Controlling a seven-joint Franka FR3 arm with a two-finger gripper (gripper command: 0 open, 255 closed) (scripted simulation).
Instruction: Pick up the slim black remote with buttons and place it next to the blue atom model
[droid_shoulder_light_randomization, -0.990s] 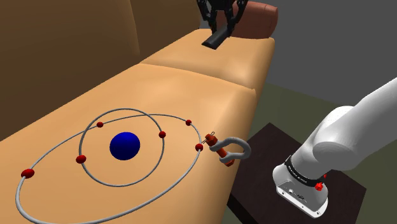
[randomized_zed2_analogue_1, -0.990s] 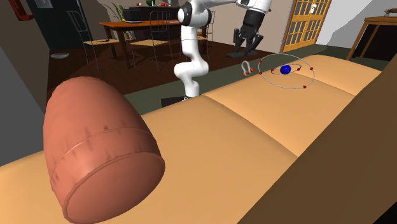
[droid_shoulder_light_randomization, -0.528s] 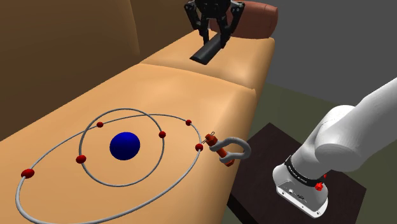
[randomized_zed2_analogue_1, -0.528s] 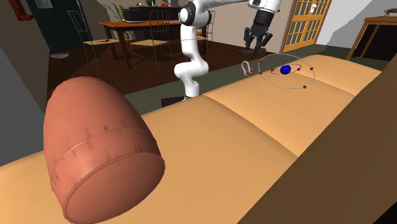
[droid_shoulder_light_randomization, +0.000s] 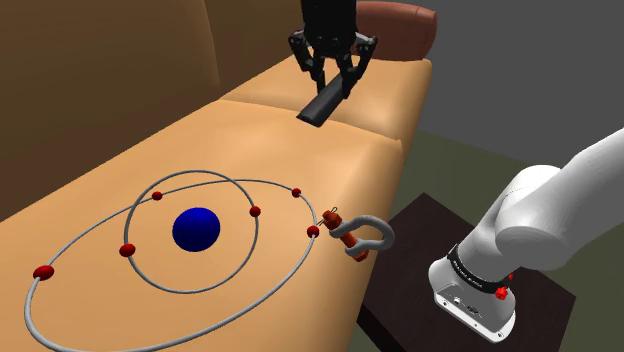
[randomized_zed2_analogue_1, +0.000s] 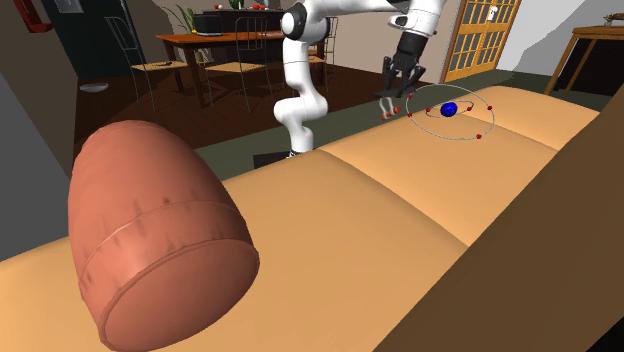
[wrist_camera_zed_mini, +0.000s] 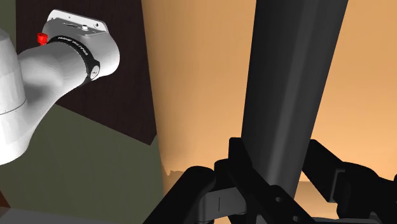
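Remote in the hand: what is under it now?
The tan sofa seat; the hand holds the remote above it, apparently not touching. In the wrist view, the remote covers a strip of the seat.

I watch the gripper (droid_shoulder_light_randomization: 335, 80) come down in the shoulder view, away from the reddish bolster (droid_shoulder_light_randomization: 405, 20) where it hung a second ago and closer to the blue atom model (droid_shoulder_light_randomization: 196, 229), with more of the hand now in the picture. The black remote (droid_shoulder_light_randomization: 322, 104) travels with it, clasped between the fingers, its free end lower over the sofa seat (droid_shoulder_light_randomization: 330, 155) and looking longer than before. In the second exterior view the hand swings right and drops, and it now sits just above the shackle (randomized_zed2_analogue_1: 386, 113).
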